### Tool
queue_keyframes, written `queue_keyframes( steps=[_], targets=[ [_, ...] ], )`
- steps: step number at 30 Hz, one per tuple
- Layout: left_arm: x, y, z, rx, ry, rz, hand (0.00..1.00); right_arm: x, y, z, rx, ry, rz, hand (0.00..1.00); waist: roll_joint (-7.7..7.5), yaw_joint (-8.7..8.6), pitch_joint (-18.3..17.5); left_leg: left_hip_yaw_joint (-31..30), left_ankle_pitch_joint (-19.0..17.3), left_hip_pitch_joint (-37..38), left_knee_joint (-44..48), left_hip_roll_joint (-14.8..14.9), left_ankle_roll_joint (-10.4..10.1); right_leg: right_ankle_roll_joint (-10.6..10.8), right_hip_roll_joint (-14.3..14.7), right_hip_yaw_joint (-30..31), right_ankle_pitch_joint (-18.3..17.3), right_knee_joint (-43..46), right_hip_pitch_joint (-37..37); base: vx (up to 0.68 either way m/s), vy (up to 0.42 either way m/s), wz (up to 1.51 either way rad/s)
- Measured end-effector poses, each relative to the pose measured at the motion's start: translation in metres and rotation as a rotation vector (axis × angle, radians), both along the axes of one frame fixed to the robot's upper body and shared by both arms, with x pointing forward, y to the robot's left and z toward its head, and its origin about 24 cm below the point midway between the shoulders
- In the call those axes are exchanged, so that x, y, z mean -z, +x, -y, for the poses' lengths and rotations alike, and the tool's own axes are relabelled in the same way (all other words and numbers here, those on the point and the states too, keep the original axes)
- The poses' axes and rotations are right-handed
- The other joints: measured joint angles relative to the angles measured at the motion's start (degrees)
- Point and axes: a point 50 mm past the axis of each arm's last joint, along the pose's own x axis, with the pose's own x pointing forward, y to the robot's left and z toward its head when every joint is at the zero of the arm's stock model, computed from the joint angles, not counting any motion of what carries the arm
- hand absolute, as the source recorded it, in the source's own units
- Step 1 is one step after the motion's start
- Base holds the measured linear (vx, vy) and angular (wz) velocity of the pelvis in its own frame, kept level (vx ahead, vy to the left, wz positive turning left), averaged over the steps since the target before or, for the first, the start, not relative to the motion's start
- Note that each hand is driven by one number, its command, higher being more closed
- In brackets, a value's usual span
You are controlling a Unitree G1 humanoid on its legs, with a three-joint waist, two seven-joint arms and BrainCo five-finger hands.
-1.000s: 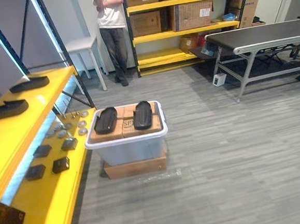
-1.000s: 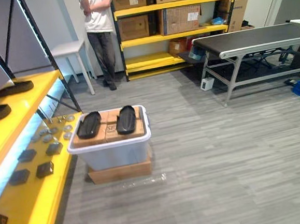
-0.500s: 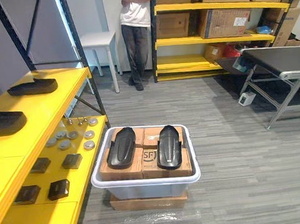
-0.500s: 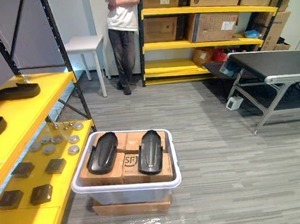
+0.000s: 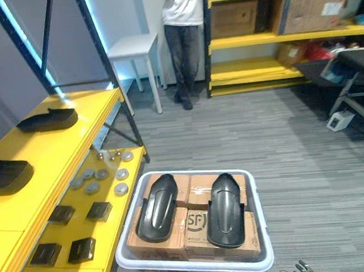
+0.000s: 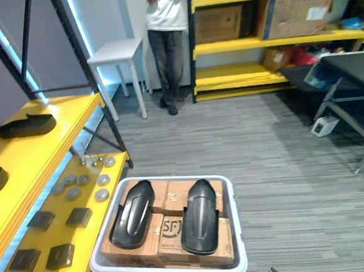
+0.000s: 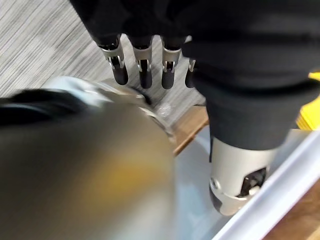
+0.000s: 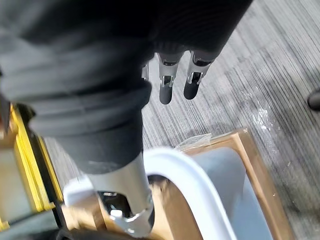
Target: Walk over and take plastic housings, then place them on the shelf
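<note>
Two black plastic housings, one on the left and one on the right, lie side by side on cardboard boxes inside a white bin on the floor just ahead. The yellow shelf runs along the left, and two more black housings rest on its upper level. Fingertips of my right hand peek in beside the bin's near right corner. In the right wrist view my right hand hangs with straight, empty fingers over the bin's rim. My left hand likewise hangs open and empty.
A person stands at the back beside a small white table. A yellow rack with cardboard boxes lines the far wall, and a conveyor table stands at the right. Small dark blocks and metal discs lie on the lower shelf.
The camera has come closer, so the bin with its two housings now looms larger and lower. My right hand's fingertips have appeared at the bottom edge. Nothing else moved.
</note>
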Motion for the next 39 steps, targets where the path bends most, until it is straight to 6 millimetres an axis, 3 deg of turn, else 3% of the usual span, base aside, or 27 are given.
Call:
queue_keyframes(
  steps=[6,8,10,13,17,22,23,29,36,39],
  targets=[
    [0.000,-0.006,0.000,0.072,-0.004,-0.031,0.00,-0.041,0.059,-0.002,-0.046,-0.163,0.180,0.00,-0.57,1.14,0.4,-0.2,0.3,0.8,-1.3,-0.7,0.5,1.4,-0.9,-0.3,-0.8,1.7,-0.1,0.02,0.041,0.07],
    [-0.001,-0.001,0.002,0.097,-0.004,-0.009,0.00,-0.065,0.090,0.004,-0.040,-0.218,0.262,0.00,-0.15,1.05,2.6,-1.5,1.0,-0.9,-0.4,-0.7,1.0,2.3,-1.2,-0.9,-1.5,4.5,-2.1,-0.12,-0.032,0.23],
    [-0.005,0.012,0.001,0.095,-0.019,0.041,0.00,-0.101,0.127,0.013,-0.029,-0.283,0.357,0.00,-0.18,1.37,6.2,-2.4,1.4,-3.8,1.0,-1.1,1.3,1.9,-2.0,-2.0,-3.0,8.4,-5.3,-0.22,-0.021,0.31],
    [-0.010,0.034,-0.001,0.122,-0.024,0.098,0.00,-0.146,0.167,0.028,0.019,-0.365,0.411,0.00,0.02,2.16,10.6,-4.6,2.9,-9.4,3.2,-3.0,2.2,1.4,-4.6,-3.1,-5.6,14.5,-11.1,-0.23,0.010,0.38],
    [-0.011,0.045,0.004,0.120,-0.046,0.126,0.00,-0.170,0.194,0.032,0.034,-0.405,0.361,0.00,0.89,3.30,13.1,-6.0,4.3,-14.8,4.2,-5.0,3.5,1.5,-7.2,-3.4,-6.8,19.5,-17.2,-0.20,0.058,0.30],
    [-0.011,0.048,0.008,0.130,-0.076,0.133,0.00,-0.183,0.207,0.034,-0.001,-0.443,0.301,0.00,1.80,4.74,13.7,-6.1,4.4,-21.6,7.5,-6.7,4.0,2.2,-9.9,-3.0,-7.3,24.3,-24.0,-0.12,0.070,0.16],
    [-0.011,0.049,0.008,0.122,-0.084,0.133,0.00,-0.190,0.208,0.042,-0.007,-0.461,0.294,1.00,1.86,5.16,13.8,-6.1,4.3,-23.1,8.6,-6.7,4.3,2.2,-10.1,-3.0,-7.4,25.0,-25.2,-0.05,0.039,0.08],
    [-0.014,0.062,0.009,0.118,-0.095,0.174,0.00,-0.201,0.209,0.056,-0.042,-0.550,0.214,1.00,1.89,5.33,13.9,-6.1,3.5,-27.1,12.2,-6.4,5.1,2.2,-10.5,-2.8,-7.4,27.5,-28.5,-0.05,0.020,0.01],
    [-0.018,0.074,0.009,0.174,-0.061,0.247,0.00,-0.197,0.212,0.051,-0.003,-0.677,0.036,1.00,1.89,6.26,13.9,-5.8,3.8,-27.0,11.8,-4.6,4.9,1.2,-8.6,-2.6,-6.7,26.0,-28.4,-0.02,-0.038,-0.08],
    [-0.025,0.088,0.010,0.164,-0.055,0.349,0.00,-0.198,0.214,0.052,0.025,-0.697,-0.021,1.00,1.89,7.03,13.9,-5.6,4.9,-25.9,9.8,-4.8,4.9,1.1,-8.5,-2.6,-6.5,25.0,-28.1,0.04,-0.052,-0.02]
  ],
)
